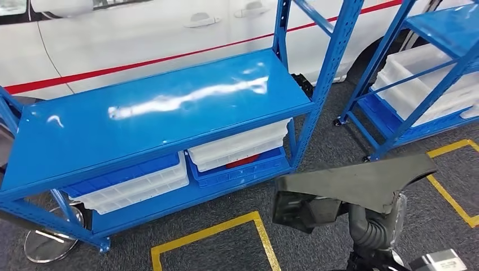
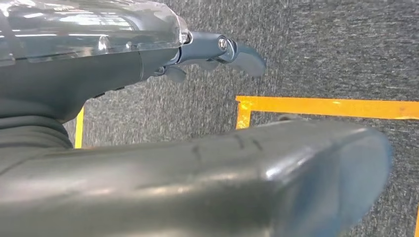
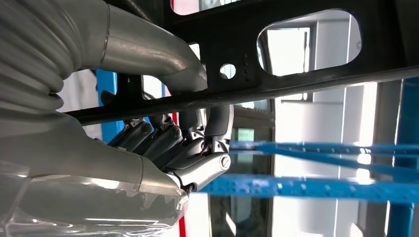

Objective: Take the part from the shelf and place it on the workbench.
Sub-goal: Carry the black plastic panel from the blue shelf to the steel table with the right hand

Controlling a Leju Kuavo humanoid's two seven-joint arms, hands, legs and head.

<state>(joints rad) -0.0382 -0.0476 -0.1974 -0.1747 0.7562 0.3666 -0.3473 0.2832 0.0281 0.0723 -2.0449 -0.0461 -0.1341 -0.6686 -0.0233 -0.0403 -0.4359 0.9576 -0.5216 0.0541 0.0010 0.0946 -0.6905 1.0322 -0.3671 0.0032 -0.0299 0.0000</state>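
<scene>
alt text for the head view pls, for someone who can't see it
The robot's right hand holds a flat dark grey part low in the foreground, over grey carpet marked with yellow tape lines. Ahead stands a blue metal shelf with a bare glossy top and white bins on its lower level. A white car with a red stripe is behind it.

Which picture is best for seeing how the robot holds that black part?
The right wrist view: the right hand curls its fingers around the black part up close. The head view shows the part's whole flat shape from above. The left wrist view faces the floor.
</scene>
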